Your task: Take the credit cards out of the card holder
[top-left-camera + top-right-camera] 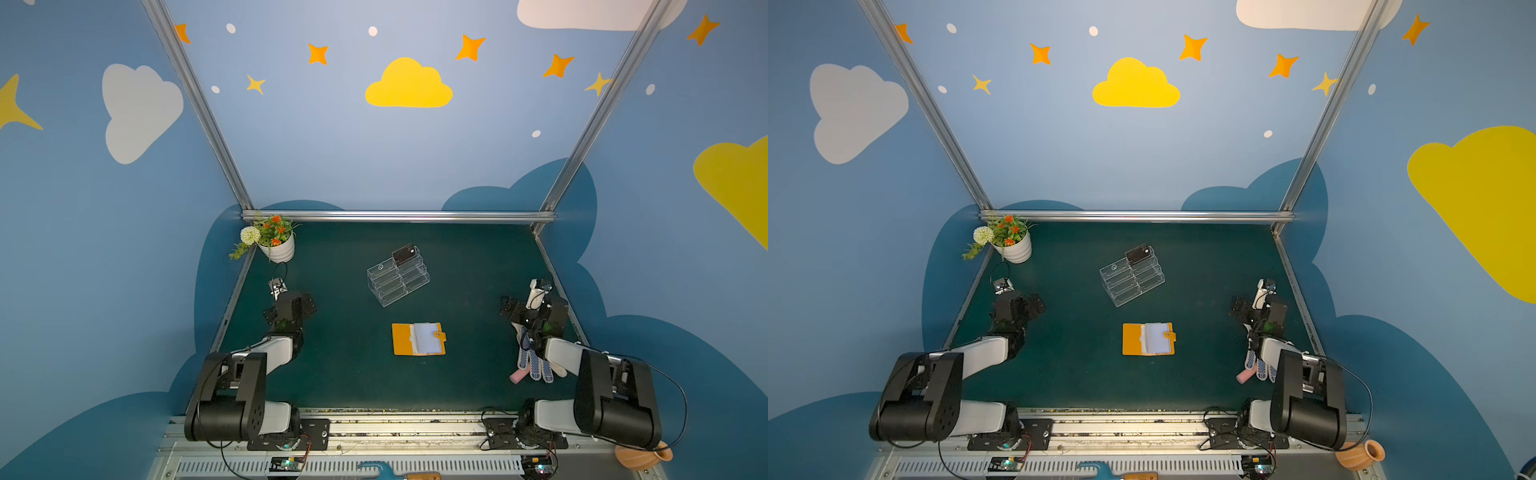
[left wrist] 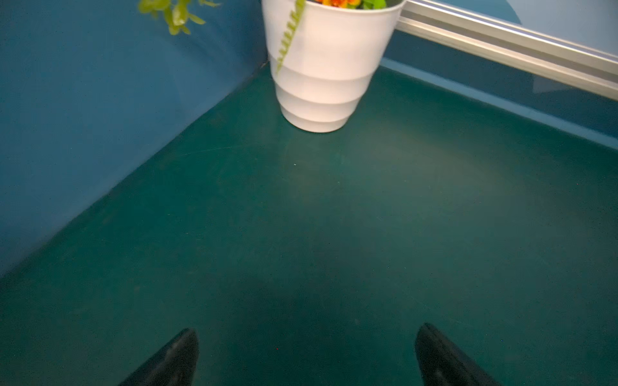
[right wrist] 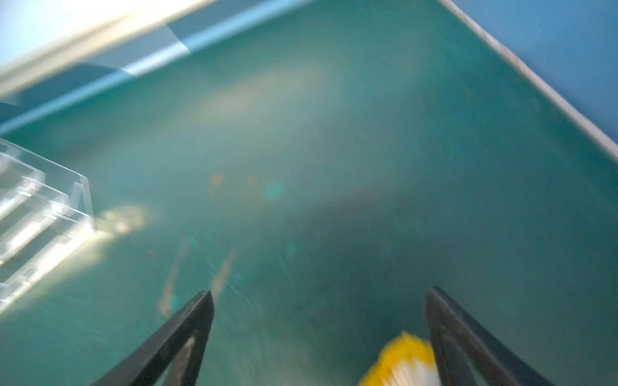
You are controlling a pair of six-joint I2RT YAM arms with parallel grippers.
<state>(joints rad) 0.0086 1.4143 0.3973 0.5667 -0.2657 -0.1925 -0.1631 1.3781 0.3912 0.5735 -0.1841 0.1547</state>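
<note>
the orange card holder (image 1: 417, 338) lies open on the table (image 1: 465, 257), pale sleeve pages up, so its pockets are easy to reach. one dark card (image 1: 403, 254) stands in the top tier of the clear stand (image 1: 395, 286) behind it, likely parked there out of the way. the left pincer (image 2: 306, 334) and right pincer (image 3: 319, 294) are both spread wide and empty, well apart from the holder. whether cards remain inside, i can't tell.
</note>
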